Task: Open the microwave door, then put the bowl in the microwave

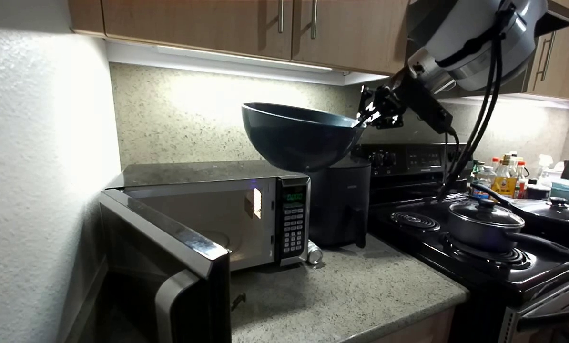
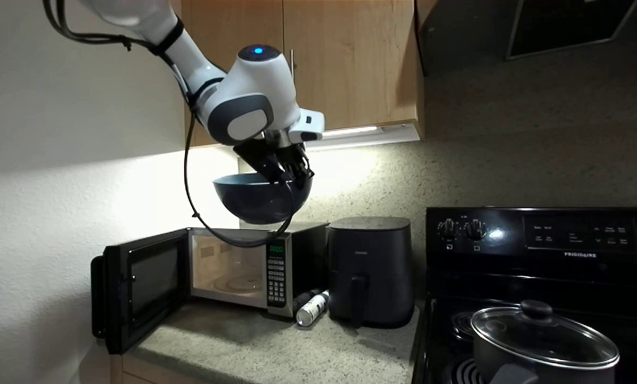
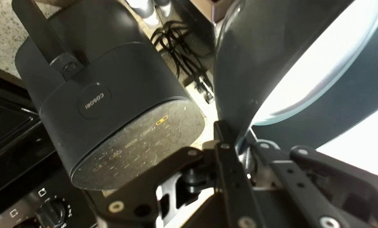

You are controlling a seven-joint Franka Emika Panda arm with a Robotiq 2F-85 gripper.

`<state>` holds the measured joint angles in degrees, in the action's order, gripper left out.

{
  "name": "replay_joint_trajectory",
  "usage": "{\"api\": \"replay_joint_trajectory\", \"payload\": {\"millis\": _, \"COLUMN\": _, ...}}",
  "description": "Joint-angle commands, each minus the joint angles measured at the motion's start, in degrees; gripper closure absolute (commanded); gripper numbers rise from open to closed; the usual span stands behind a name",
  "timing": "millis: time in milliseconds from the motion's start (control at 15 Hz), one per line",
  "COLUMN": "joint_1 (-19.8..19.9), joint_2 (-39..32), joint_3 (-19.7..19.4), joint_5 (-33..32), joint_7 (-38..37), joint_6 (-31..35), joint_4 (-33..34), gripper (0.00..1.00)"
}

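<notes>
The dark teal bowl (image 1: 294,143) hangs in the air above the right part of the microwave (image 1: 194,171) in an exterior view, tilted a little. My gripper (image 1: 362,120) is shut on its rim. In the wrist view one finger of the gripper (image 3: 238,136) lies against the bowl's (image 3: 252,60) outer wall, and the other finger is on the inner side. The microwave door (image 2: 148,285) stands wide open to the left in both exterior views. Inside the lit cavity a glass turntable (image 2: 238,281) shows.
An air fryer (image 2: 371,272) stands right of the microwave, below the bowl. A small bottle (image 2: 313,308) lies between them on the counter (image 2: 276,346). The stove bears a lidded pot (image 1: 484,224). Upper cabinets (image 1: 198,28) overhang the back. The arm's cable (image 2: 188,176) loops in front of the bowl.
</notes>
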<state>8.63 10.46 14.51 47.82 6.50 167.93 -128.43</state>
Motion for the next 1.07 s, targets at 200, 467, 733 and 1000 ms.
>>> {"api": "replay_joint_trajectory", "payload": {"millis": 200, "joint_1": -2.9, "joint_2": -0.87, "joint_3": 5.09, "joint_5": -7.49, "joint_7": 1.35, "joint_6": -3.33, "joint_4": -7.89, "gripper": 0.91}}
{"api": "replay_joint_trajectory", "payload": {"millis": 467, "joint_1": -3.83, "joint_2": -4.03, "joint_3": 7.27, "joint_5": -11.54, "joint_7": 2.15, "joint_6": -3.89, "joint_4": -10.12, "gripper": 0.91}}
{"api": "replay_joint_trajectory", "payload": {"millis": 733, "joint_1": -3.99, "joint_2": -5.21, "joint_3": 7.4, "joint_5": -11.19, "joint_7": 1.89, "joint_6": -3.1, "joint_4": -10.55, "gripper": 0.9}}
{"api": "replay_joint_trajectory", "payload": {"millis": 1000, "joint_1": -6.15, "joint_2": -8.7, "joint_3": 7.96, "joint_5": -4.52, "joint_7": 4.53, "joint_6": 3.55, "joint_4": -9.44, "gripper": 0.91}}
